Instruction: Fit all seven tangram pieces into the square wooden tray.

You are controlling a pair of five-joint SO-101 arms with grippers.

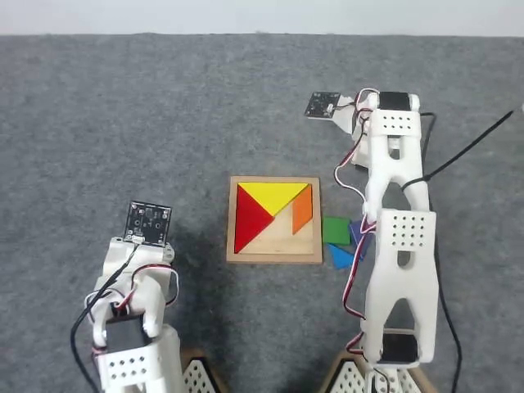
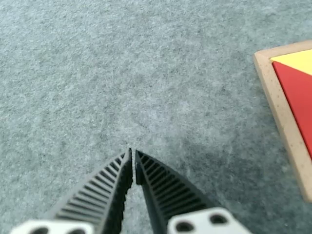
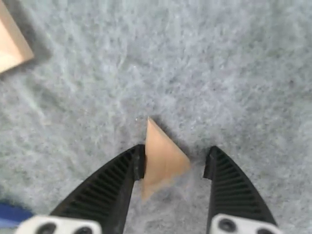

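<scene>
The square wooden tray (image 1: 274,255) lies mid-table and holds a yellow triangle (image 1: 273,196), a red triangle (image 1: 250,219) and an orange piece (image 1: 303,207). A green square (image 1: 335,229) and blue pieces (image 1: 341,256) lie just off its right edge. My right gripper (image 3: 175,153) is open around a tan triangular piece (image 3: 163,163) that stands tilted on the carpet. The piece touches one finger (image 3: 122,170) and is apart from the other. My left gripper (image 2: 132,153) is shut on nothing, low over bare carpet to the left of the tray (image 2: 273,92).
Grey carpet covers the whole table. The right arm (image 1: 397,246) stretches along the tray's right side, over part of the loose pieces. The left arm (image 1: 135,303) sits folded at the near left. A tray corner (image 3: 9,44) and a blue edge (image 3: 9,214) show near the right gripper.
</scene>
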